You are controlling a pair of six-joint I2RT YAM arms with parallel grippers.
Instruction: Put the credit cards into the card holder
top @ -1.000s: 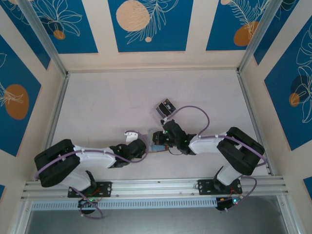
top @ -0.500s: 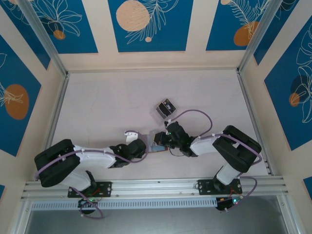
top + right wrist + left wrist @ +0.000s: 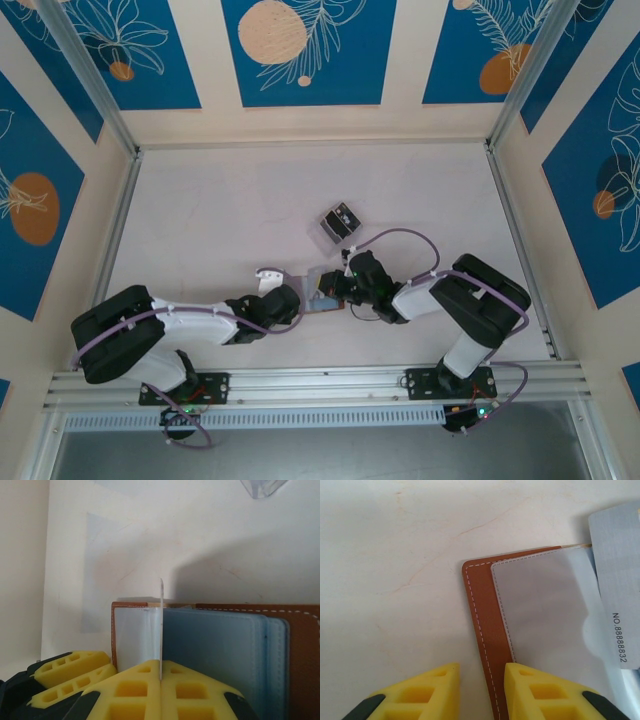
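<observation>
The brown card holder (image 3: 479, 605) lies open and flat on the table, its pale pockets (image 3: 210, 640) facing up. My left gripper (image 3: 482, 685) is open and straddles the holder's stitched left edge, with one yellow finger (image 3: 540, 692) over the clear pocket. My right gripper (image 3: 161, 667) is shut on a pale credit card (image 3: 161, 625). I see that card edge-on, standing upright over the pockets. In the left wrist view the credit card (image 3: 615, 575) reads NO.88888832. From above, both grippers (image 3: 297, 300) (image 3: 341, 287) meet at the holder (image 3: 322, 297).
A clear plastic stand (image 3: 338, 221) with dark cards stands just beyond the wallet; its corner (image 3: 262, 487) shows at the top of the right wrist view. Aluminium rails (image 3: 510, 230) border the table left and right.
The right arm's wrist has shifted slightly right and its elbow has drawn in, with the card kept over the wallet. The left arm has not moved.
</observation>
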